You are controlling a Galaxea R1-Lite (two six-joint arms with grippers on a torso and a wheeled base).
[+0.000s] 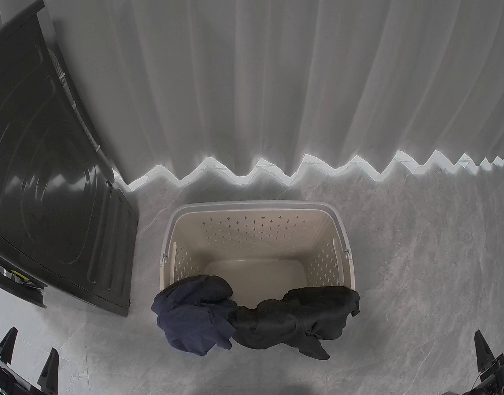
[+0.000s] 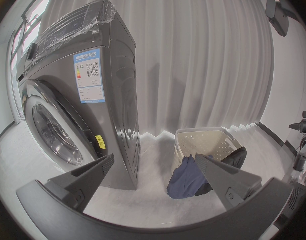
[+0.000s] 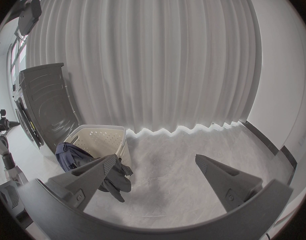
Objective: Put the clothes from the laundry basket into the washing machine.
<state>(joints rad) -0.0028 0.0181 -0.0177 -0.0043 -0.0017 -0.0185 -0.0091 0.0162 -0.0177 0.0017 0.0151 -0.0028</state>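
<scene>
The navy garment (image 1: 192,318) and black garment (image 1: 304,315) drape over the basket's (image 1: 257,204) near rim beside the washer (image 1: 49,193), soft, light and floppy, probably best pinched at a bunched fold on the rim; the left hand (image 1: 32,341) and right hand (image 1: 494,323) gape wide, empty.

Laundry basket (image 1: 257,206) on the floor (image 1: 427,259), straight ahead of me. Washing machine (image 1: 49,193) near its left. Curtain (image 1: 263,72) behind both. Over the basket's near rim, touching: left garment (image 1: 194,314), right garment (image 1: 301,316). My left tool (image 1: 31,342) and right tool (image 1: 493,325) sit nearer me, either side.
</scene>
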